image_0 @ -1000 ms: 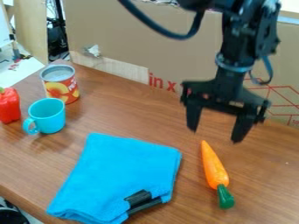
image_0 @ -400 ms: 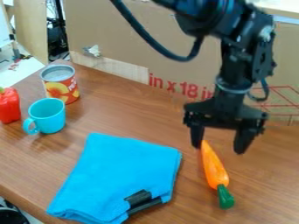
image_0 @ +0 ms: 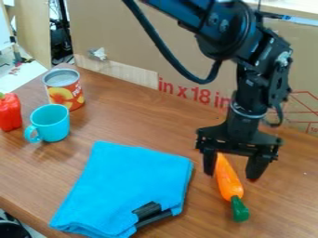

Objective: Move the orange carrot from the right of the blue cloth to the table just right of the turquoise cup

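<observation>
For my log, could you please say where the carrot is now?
In the camera view, the carrot lies right of the blue cloth, its narrow end by the hand.

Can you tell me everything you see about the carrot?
The carrot is orange and shiny, maybe plastic, with a thin tip and chunky green top. It lies flat on the brown table beside the blue cloth, green top pointing away from the robot's black hand. Its thin end is between the hand's open fingers; I can't tell if they touch it.
</observation>
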